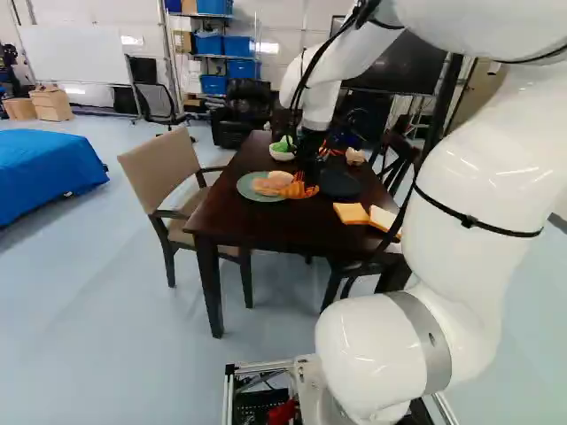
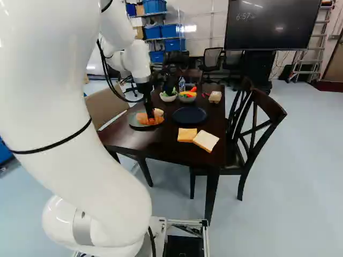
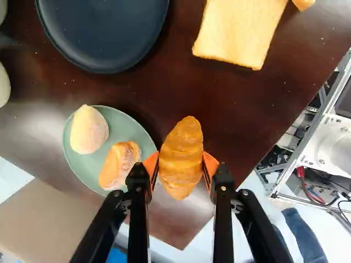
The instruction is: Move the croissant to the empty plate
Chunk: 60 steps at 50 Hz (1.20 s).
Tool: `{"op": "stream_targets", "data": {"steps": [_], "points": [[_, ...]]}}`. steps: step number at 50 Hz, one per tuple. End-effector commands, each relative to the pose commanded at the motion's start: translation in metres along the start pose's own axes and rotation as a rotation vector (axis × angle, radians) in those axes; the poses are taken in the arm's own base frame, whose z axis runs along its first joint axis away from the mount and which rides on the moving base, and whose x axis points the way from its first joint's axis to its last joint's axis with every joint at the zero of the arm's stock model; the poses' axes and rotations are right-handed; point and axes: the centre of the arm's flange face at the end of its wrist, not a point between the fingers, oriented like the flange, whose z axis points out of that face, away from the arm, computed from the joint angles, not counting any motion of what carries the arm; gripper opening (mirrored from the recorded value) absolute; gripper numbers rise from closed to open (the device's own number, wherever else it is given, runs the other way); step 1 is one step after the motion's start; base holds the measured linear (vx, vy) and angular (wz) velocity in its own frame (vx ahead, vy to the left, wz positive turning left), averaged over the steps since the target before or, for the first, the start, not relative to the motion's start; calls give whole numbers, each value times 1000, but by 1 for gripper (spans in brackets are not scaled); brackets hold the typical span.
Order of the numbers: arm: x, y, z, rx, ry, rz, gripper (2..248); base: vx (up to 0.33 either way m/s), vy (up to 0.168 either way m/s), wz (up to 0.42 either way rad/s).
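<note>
In the right base view my gripper (image 2: 150,114) points down over the table beside the green plate. The wrist view shows the gripper (image 3: 181,164) shut on the croissant (image 3: 182,153), one orange pad against either side. The croissant hangs above the table, just off the rim of the green plate (image 3: 125,125), which carries two other bread pieces (image 3: 89,130). Bare and dark blue, the empty plate (image 3: 104,33) lies ahead of the gripper, past the green one; the right base view shows this blue plate (image 2: 189,115) right of the gripper.
Two bread slices (image 2: 205,140) lie near the front of the dark table (image 2: 161,143). Behind the blue plate stand two bowls (image 2: 187,98) of food and a small carton (image 2: 215,97). A beige chair (image 1: 168,168) is left of the table, dark chairs (image 2: 257,128) right of it.
</note>
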Motion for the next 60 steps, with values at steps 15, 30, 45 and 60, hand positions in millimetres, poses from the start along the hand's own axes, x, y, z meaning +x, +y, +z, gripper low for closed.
{"op": "stream_targets", "data": {"steps": [15, 30, 45, 60], "points": [[29, -17, 4, 0, 37, 15, 123, 0, 0, 0], [53, -38, 8, 8, 46, 49, 123, 0, 0, 0], [77, -58, 12, 19, 54, 81, 123, 0, 0, 0], [105, -72, 15, 30, 64, 119, 123, 0, 0, 0]]}}
